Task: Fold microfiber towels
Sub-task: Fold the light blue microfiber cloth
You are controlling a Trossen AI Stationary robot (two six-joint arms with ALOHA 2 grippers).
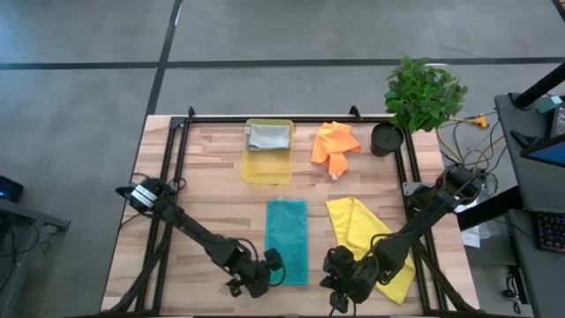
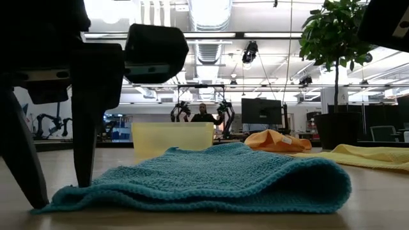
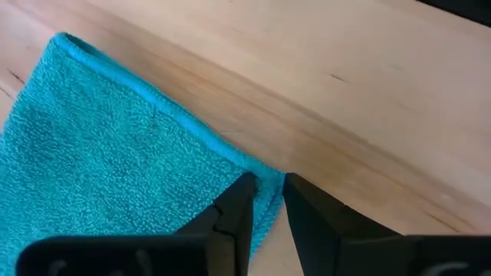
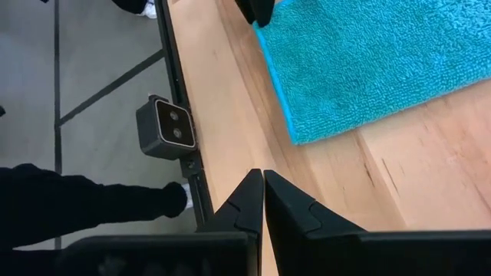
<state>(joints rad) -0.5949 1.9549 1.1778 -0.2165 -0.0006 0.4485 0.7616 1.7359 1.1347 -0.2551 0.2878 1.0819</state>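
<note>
Four soft cloths: the looped teal towel (image 1: 287, 240), folded oblong, lies below the tray (image 1: 267, 163); left gripper (image 3: 265, 201) is still part open around its corner, right gripper (image 4: 262, 192) shut, empty

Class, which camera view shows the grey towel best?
The high view: the grey towel lies in the yellow tray, seen from above. The low view shows only the tray's wall, which hides the towel. Neither wrist view shows it.
</note>
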